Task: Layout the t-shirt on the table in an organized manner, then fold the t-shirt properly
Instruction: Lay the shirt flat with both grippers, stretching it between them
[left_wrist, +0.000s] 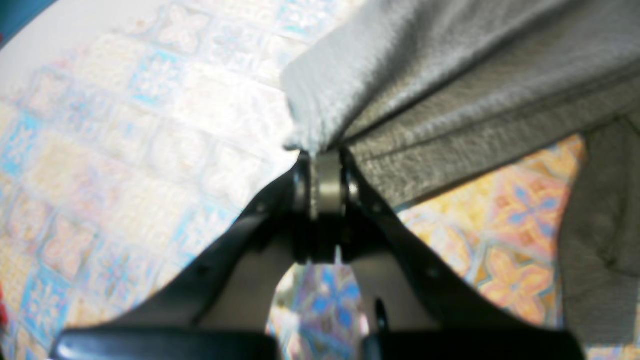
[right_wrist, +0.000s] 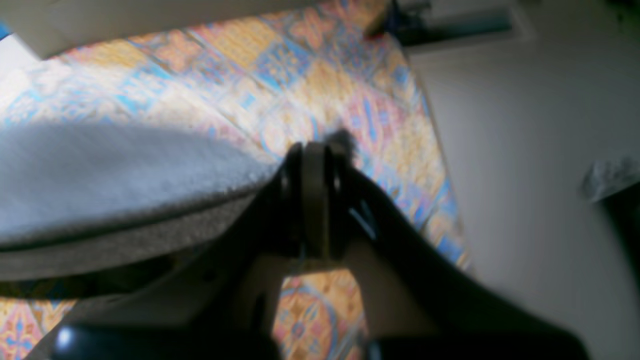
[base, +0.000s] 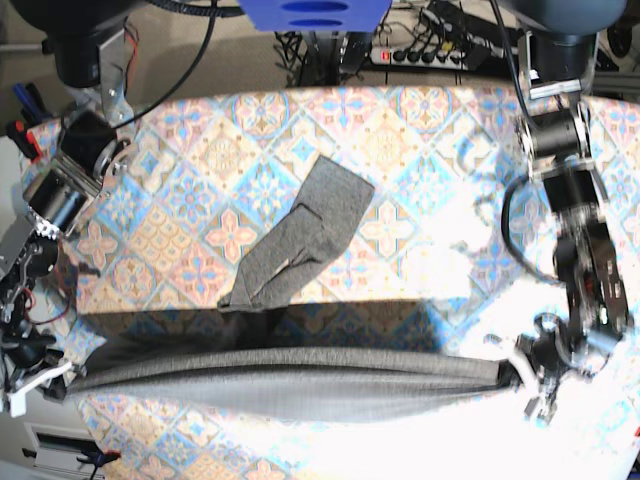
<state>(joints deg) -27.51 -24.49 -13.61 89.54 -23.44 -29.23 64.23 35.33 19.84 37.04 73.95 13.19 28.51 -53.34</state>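
Note:
The charcoal-grey t-shirt (base: 290, 385) hangs stretched in a long band along the table's front edge, held taut between both grippers. One part of it (base: 305, 235) trails up onto the patterned table (base: 400, 130). My left gripper (base: 515, 375) is at the band's right end, and in the left wrist view it (left_wrist: 325, 155) is shut on a bunched corner of the t-shirt (left_wrist: 450, 75). My right gripper (base: 55, 385) holds the left end. In the right wrist view it (right_wrist: 315, 147) is shut on the t-shirt's edge (right_wrist: 100, 175), above the table (right_wrist: 300, 65).
A power strip and cables (base: 440, 45) lie behind the table's far edge, beside a blue fixture (base: 315, 12). Red-handled items (base: 20, 135) sit off the left side. The right wrist view shows pale floor (right_wrist: 525, 150) beyond the table's edge.

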